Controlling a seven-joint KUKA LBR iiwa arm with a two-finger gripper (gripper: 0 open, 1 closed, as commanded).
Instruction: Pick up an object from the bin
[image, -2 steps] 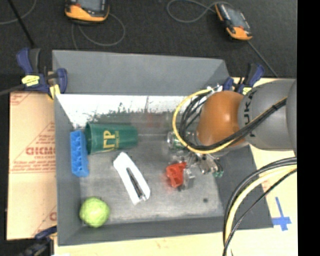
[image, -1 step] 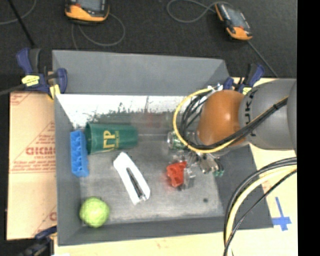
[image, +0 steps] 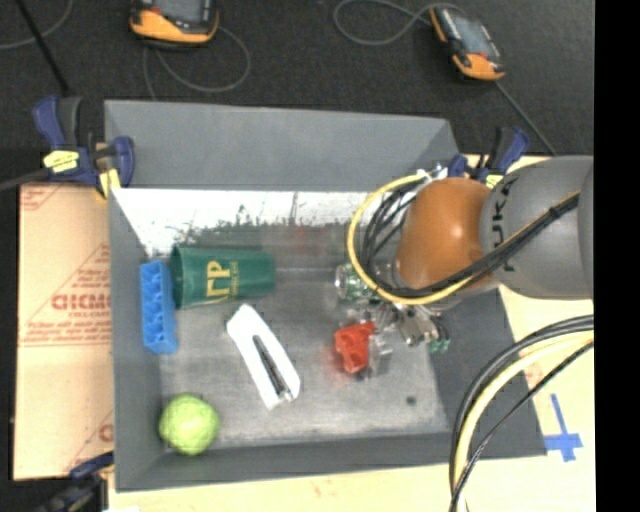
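The small red block (image: 352, 347), right of the bin's (image: 280, 150) middle and just beside the claw (image: 380, 343), looks light, stiff and smooth, probably best pinched across its sides; whether the claw grips it I cannot tell.

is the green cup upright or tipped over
Tipped over. The green cup lies on its side, lettered wall facing up, wider end toward the blue block.

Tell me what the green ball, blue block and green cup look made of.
Green ball: fuzzy, matte, probably felt like a tennis ball. Blue block: hard moulded plastic, judging by its studded rows. Green cup: smooth plastic, apparently, with printed pale lettering.
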